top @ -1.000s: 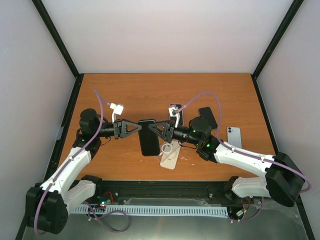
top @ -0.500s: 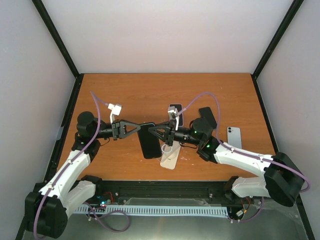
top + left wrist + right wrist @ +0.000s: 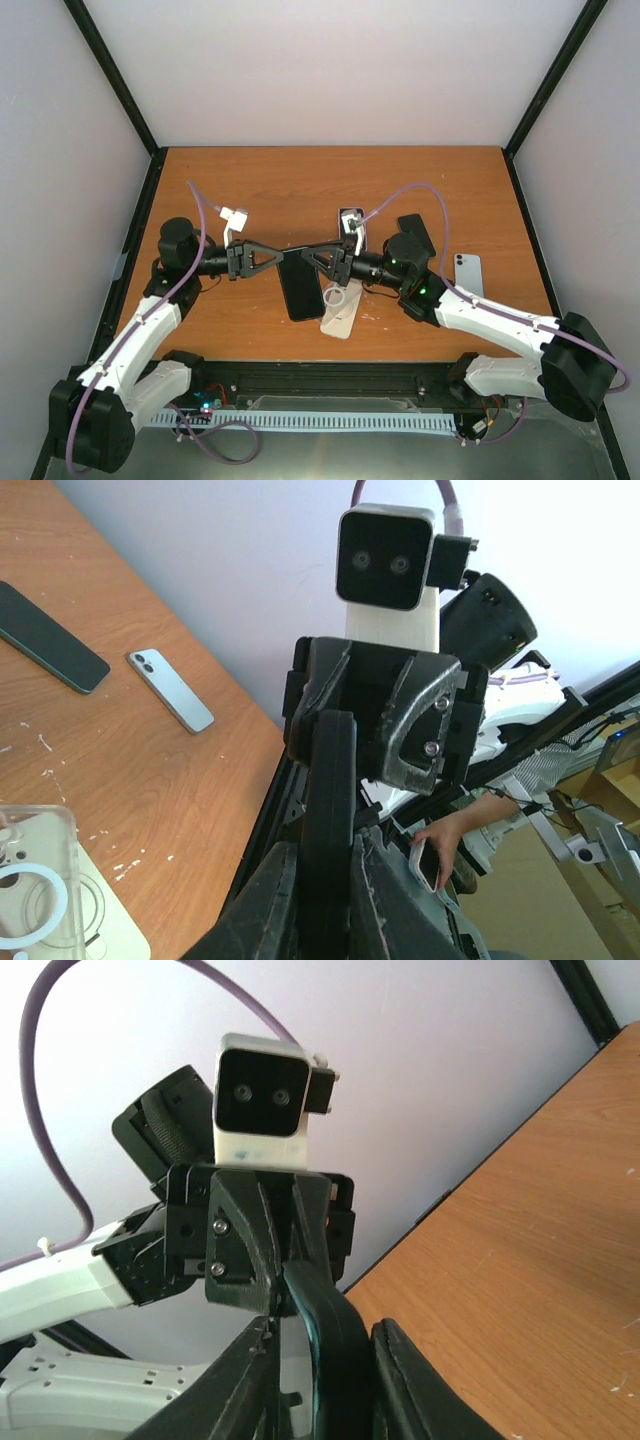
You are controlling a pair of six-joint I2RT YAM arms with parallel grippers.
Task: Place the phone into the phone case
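At bench (image 3: pixel 300 190) centre: black phone (image 3: pixel 300 290), left gripper (image 3: pixel 279 257) clamped on its 12 o'clock end; right gripper (image 3: pixel 305 259) straddles same end from 3 o'clock, clamped or slack can't tell. Clear phone case (image 3: pixel 340 316) flat at phone's 5 o'clock. Suggest: square phone over case, seat one corner first.

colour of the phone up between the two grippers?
Black phone; it shows best in the top external view.

Left tool (image 3: pixel 281 257) faces right tool (image 3: pixel 305 258), tips close together.
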